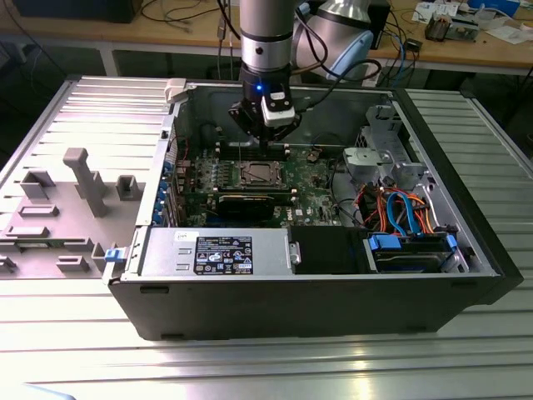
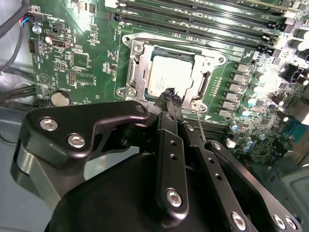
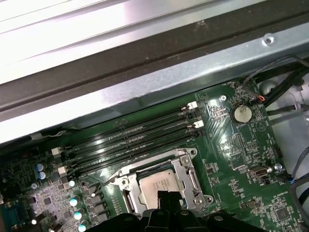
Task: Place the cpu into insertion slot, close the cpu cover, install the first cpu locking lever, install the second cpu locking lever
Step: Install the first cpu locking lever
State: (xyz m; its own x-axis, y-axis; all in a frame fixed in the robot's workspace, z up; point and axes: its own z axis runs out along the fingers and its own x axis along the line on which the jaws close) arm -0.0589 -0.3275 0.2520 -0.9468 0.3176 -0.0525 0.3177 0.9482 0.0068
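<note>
Two jobs look done. The cpu (image 2: 169, 75) lies flat in the insertion slot (image 2: 201, 87). The cpu cover (image 2: 133, 67) is down around it, like a shiny frame with the chip showing through its hole. All of this sits on the green motherboard (image 2: 82, 58), inside the open computer case (image 1: 333, 308).

The gripper (image 2: 169, 94) hangs low over the slot. Its two black fingers (image 2: 166, 125) are pressed together, with no gap at the tips. The tips are just beside the cover's edge. I can't tell if they touch it.

A thin metal rod (image 2: 200, 123) sticks up next to the fingers. It may be one of the locking levers, but it is too thin to be sure. So I think the lever step is the one in hand.

This job calls for a small, slow push. The rod has to swing down and tuck under its little hook. The tips must not slip off it or bump the chip.
</note>
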